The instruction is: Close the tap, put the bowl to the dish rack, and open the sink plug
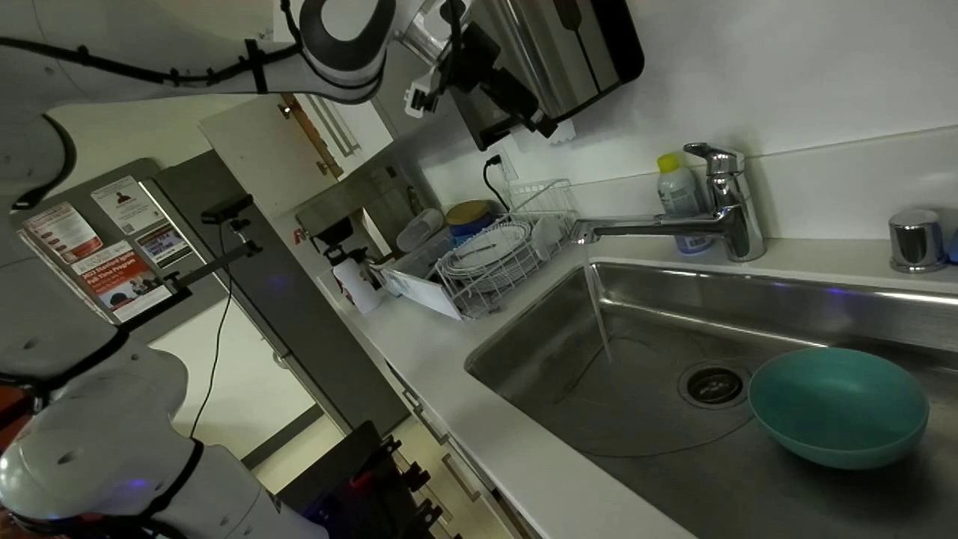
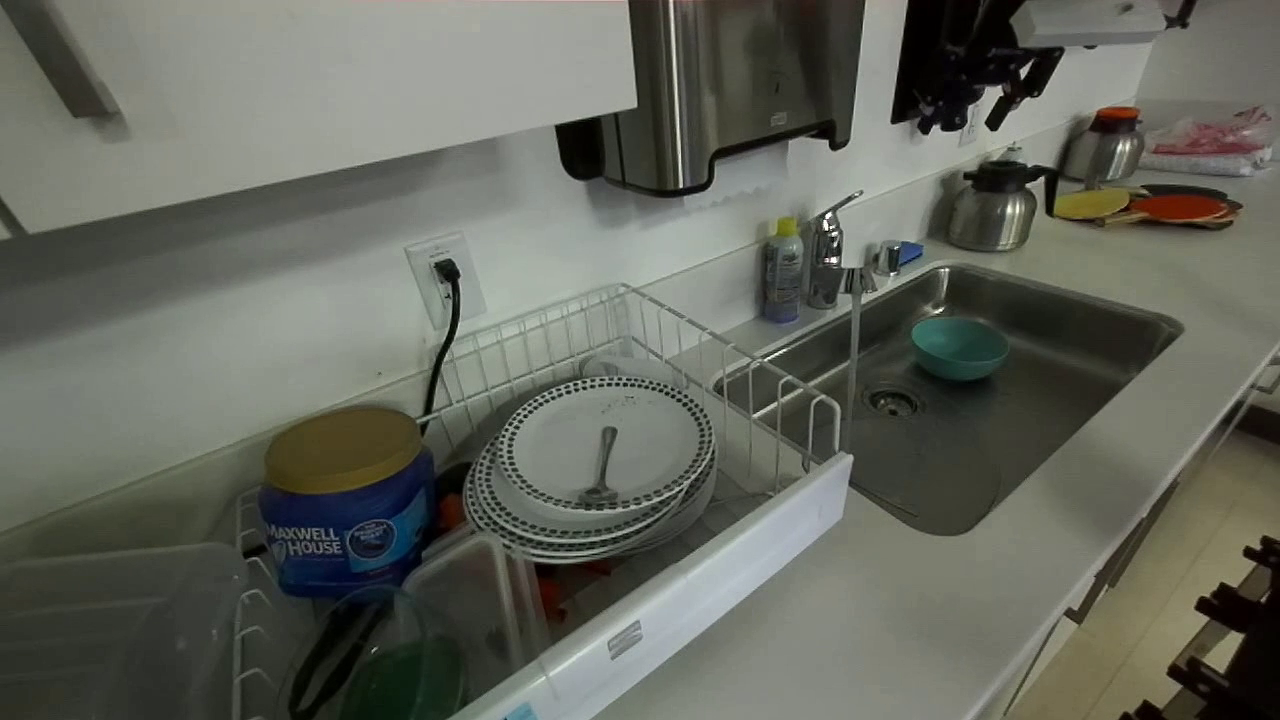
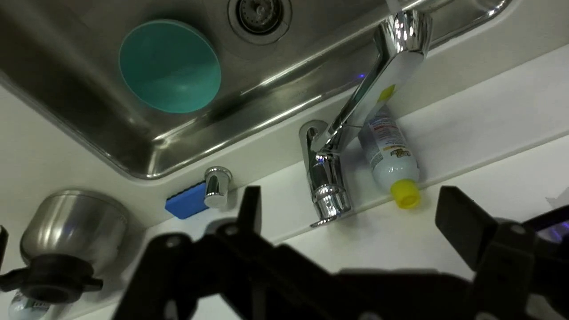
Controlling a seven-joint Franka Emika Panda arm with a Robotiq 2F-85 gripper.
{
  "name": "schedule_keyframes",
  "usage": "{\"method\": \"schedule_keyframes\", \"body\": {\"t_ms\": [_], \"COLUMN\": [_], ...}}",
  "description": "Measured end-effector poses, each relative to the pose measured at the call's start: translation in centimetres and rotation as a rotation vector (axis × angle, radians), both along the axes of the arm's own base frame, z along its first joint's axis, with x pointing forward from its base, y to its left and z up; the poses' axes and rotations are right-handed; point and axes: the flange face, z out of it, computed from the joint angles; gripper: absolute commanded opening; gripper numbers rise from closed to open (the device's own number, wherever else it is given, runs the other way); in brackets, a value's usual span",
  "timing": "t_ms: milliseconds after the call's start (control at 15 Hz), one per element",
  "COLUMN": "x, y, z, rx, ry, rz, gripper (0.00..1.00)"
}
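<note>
End effector [image 3: 350,200] gapes; dish rack [image 2: 735,349] only in both exterior views.

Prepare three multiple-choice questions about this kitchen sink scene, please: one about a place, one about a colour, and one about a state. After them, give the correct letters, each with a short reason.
1. Where is the bowl?
A) In the dish rack
B) On the counter
C) In the sink

2. What colour is the cap of the bottle beside the tap?
A) Red
B) Yellow
C) Green

3. What is the tap doing?
A) Pouring water that misses the bowl
B) Standing shut off
C) Pouring water into the bowl

1: C, both exterior views show the bowl inside the sink.
2: B, the cap shows yellow in all three views.
3: A, the water falls well clear of the bowl in both exterior views.
</note>
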Motion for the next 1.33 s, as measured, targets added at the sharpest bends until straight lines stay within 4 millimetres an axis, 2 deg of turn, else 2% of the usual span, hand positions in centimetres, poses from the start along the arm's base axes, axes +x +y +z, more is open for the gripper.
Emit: {"method": "schedule_keyframes", "body": {"t_ms": [200, 467, 533, 667, 1200, 1333], "x": [1.9, 5.0, 5.8, 7.4, 12.1, 12.9], "y": [-1.1, -2.8, -3.2, -3.8, -5.1, -5.5], "z": [0.9, 0.9, 0.7, 0.1, -2.8, -3.6], "rx": [-0.061, -0.127, -0.138, -0.149, -0.139, -0.128], "ry": [-0.009, -0.008, -0.008, -0.007, -0.022, -0.024], "rz": [0.092, 0.202, 0.223, 0.25, 0.238, 0.233], "gripper": [1.0, 1.0, 0.75, 0.66, 0.03, 0.0]}}
